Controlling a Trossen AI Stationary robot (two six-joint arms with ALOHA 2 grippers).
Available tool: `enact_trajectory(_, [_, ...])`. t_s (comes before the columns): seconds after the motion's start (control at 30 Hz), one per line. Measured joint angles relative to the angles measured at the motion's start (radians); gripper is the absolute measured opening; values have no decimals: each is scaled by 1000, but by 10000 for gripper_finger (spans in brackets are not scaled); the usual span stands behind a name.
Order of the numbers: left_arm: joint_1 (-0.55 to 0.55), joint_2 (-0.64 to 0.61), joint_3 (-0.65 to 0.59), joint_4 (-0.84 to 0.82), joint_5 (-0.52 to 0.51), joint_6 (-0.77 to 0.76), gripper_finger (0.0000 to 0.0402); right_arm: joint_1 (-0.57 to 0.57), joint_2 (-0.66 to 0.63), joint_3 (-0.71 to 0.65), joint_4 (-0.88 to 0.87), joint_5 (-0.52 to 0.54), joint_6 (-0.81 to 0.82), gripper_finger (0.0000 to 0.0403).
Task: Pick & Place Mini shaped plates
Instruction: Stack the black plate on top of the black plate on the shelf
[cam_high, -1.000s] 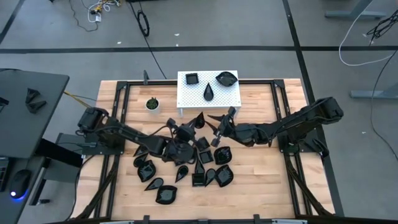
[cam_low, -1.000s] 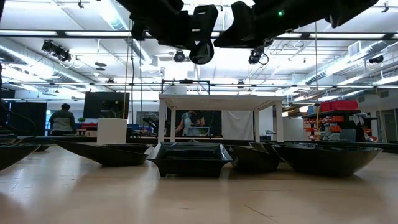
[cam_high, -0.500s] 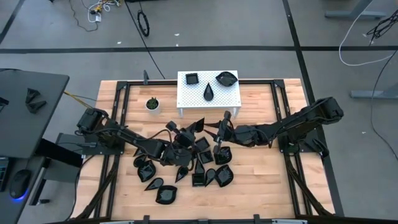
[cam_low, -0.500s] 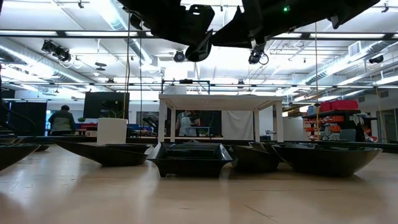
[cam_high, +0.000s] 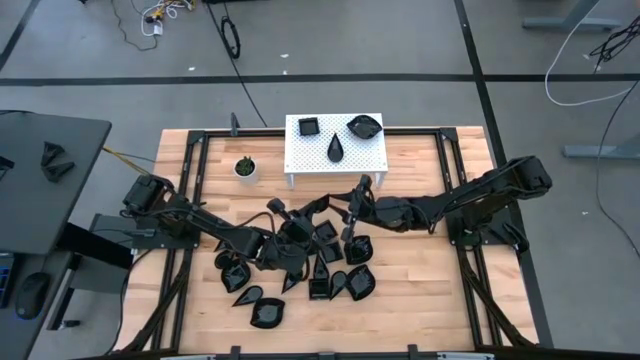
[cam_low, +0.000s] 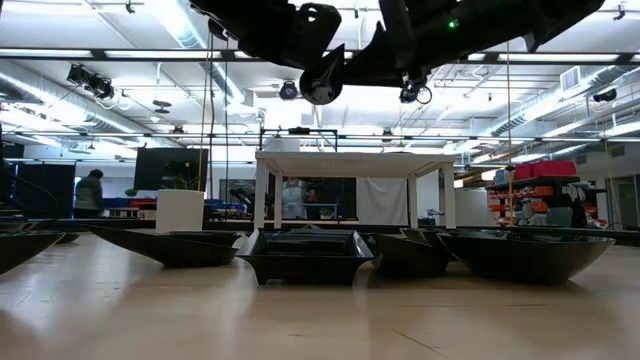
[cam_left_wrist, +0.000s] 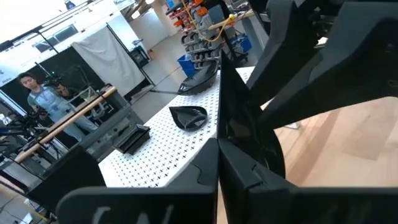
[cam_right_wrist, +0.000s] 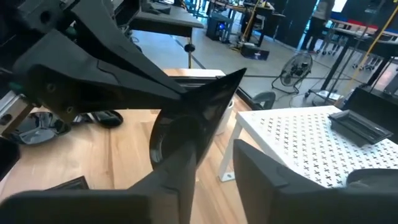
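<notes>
Pale wooden slats make up the table (cam_high: 420, 290), which stands on a grey floor crossed by dark tape lines. At 12 o'clock on it is a white perforated rectangular stand (cam_high: 365, 152) carrying three glossy black mini shaped plates: a square one (cam_high: 308, 125), a leaf-shaped one (cam_high: 363, 125) and a teardrop one (cam_high: 335, 148). A small white pot with a green plant (cam_high: 245, 167) is at 11 o'clock, just beside the stand. Many more black plates lie in a loose heap (cam_high: 330, 280) from the table's middle towards 6 o'clock; in the low view the nearest is a square dish (cam_low: 305, 256) sitting flat.

From 9 o'clock the left arm reaches in to the middle. The left pincer (cam_high: 297, 222) is narrow, clamped on a tilted black plate (cam_high: 316, 206) held up above the heap, with one corner raised towards 1 o'clock. In the right wrist view that tilted black plate (cam_right_wrist: 194, 124) stands almost on edge, with the stand behind it.

From 3 o'clock the right arm comes in. The right pincer (cam_high: 352, 207) is just beside the plate's 3 o'clock edge; it is open and not yet gripping, but whether it is wide or narrow cannot be told.

A person stands in the room beyond the table.
</notes>
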Motion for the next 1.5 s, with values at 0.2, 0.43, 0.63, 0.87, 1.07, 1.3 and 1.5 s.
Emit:
enact_trajectory(0.2, [8, 0, 0, 2, 50, -31, 19, -1, 0, -1, 1, 2, 0, 39])
enact_trajectory(0.43, [54, 0, 0, 3, 171, -53, 62, -20, 0, -2, -11, 28, 20, 9])
enact_trajectory(0.63, [55, -12, 0, 16, 152, 0, 139, -61, -22, -2, -100, 17, 32, 4])
enact_trajectory(0.87, [-31, -28, 1, 10, -81, 105, 195, -183, -178, 151, -529, -11, 136, 2])
enact_trajectory(1.07, [-78, -23, 0, -18, -142, 26, 199, -425, -159, 335, -829, -316, 245, 2])
enact_trajectory(1.3, [-82, -23, 0, -101, -134, -96, 186, -577, -13, 427, -862, -539, 243, 2])
enact_trajectory(1.5, [-71, -23, 0, -134, -98, -139, 181, -603, 93, 535, -939, -508, 235, 2])
